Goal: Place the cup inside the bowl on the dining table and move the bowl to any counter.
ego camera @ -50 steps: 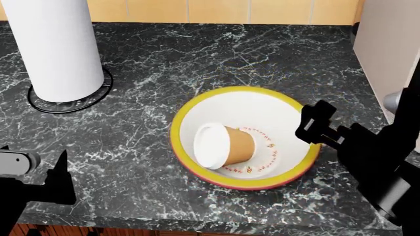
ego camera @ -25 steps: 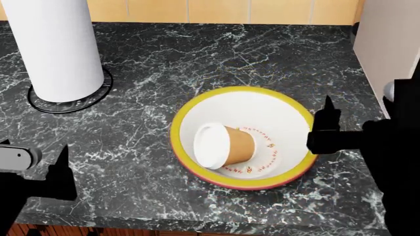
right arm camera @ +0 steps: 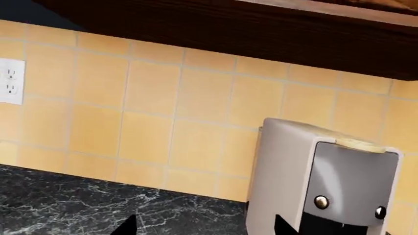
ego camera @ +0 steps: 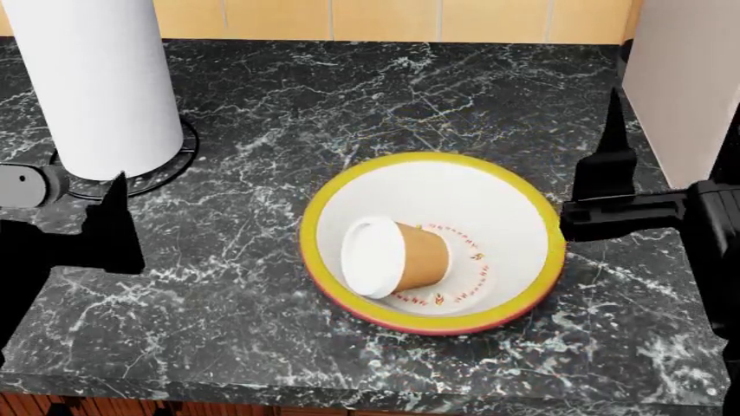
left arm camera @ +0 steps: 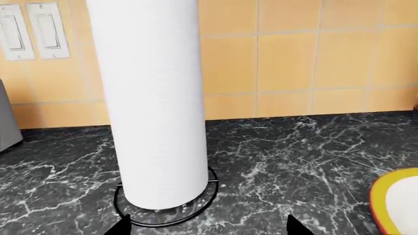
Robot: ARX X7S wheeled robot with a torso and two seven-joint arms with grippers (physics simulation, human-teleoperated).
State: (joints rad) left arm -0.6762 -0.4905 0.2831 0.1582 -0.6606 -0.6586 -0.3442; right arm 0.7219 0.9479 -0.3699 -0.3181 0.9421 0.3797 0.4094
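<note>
From my head view, the job looks as good as finished. The bowl sits flat on the black counter, near the front edge and toward its right end, and the cup lies on its side inside the bowl, white lid facing the front-left. No dining table shows here, so I judge both steps done; all that seems left is to pull my arms clear. My right claw hangs just beside the bowl's right rim, apart from it and holding nothing. Only one dark finger stands out plainly, so I cannot tell from here how wide it is. My left claw is by the left edge, well apart from the bowl, near the tall white paper roll in the back-left corner; it carries nothing either.

In my left wrist view, two dark fingertips show well apart at the frame's edge with bare counter between them: that claw is spread open and empty. The roll stands upright on its wire ring, and a slice of the bowl's yellow rim shows.

In my right wrist view, two fingertips again sit wide apart with nothing between them, so that claw is open too. Ahead are the tiled wall and a white appliance.
</note>
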